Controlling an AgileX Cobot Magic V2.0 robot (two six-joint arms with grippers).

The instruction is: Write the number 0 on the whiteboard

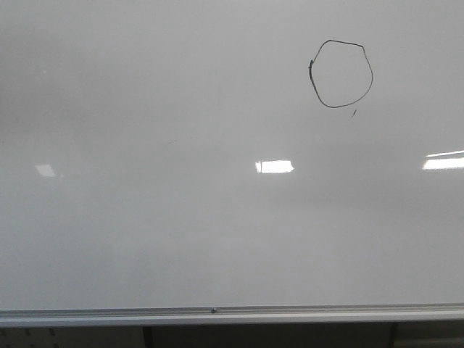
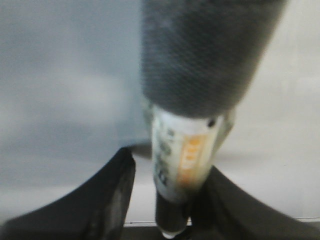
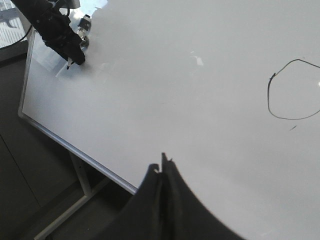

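The number 0 is a thin black closed loop at the upper right of the whiteboard, with a tiny tick mark just below it. No gripper shows in the front view. In the left wrist view my left gripper is partly open around a marker with a white barrel, an orange label and a dark end. The board lies behind it. My right gripper is shut on nothing, its fingers pressed together over the board, well away from the loop.
A silver rail runs along the board's near edge, with dark space and a frame leg below it. The right wrist view shows the left gripper near a far corner of the board. Bright light reflections lie on the surface.
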